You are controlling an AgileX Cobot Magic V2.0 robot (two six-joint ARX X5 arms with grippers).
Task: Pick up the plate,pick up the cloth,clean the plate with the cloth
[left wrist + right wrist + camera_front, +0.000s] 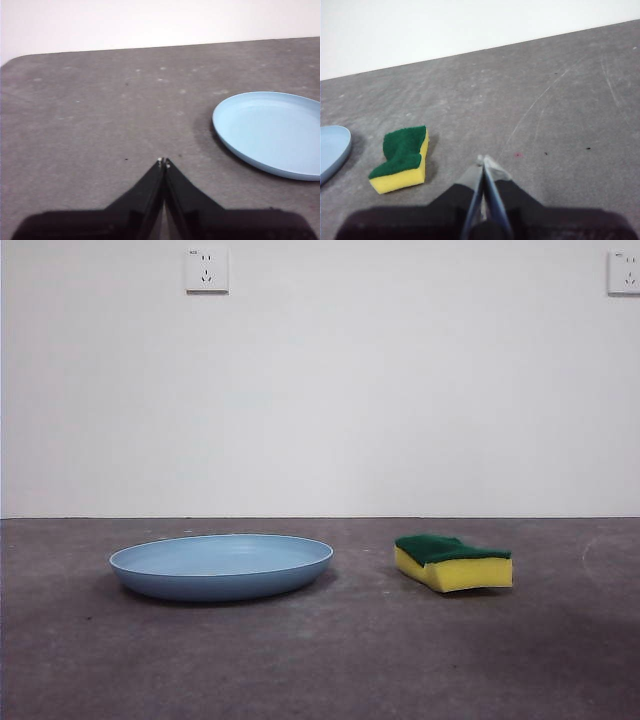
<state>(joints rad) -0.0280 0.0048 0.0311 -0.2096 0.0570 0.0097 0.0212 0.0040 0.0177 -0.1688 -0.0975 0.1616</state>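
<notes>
The light-blue plate [221,566] lies flat on the grey table, left of centre in the front view. The cloth is a yellow sponge with a dark green top [454,562]; it lies to the right of the plate, apart from it. My left gripper [163,162] is shut and empty, above bare table with the plate [272,132] off to one side. My right gripper [484,160] is shut and empty, with the sponge [402,158] off to one side and the plate's edge [332,150] beyond it. Neither arm shows in the front view.
The grey table [320,660] ends at a white wall with two sockets [206,270]. The table's rounded far corner [15,60] shows in the left wrist view.
</notes>
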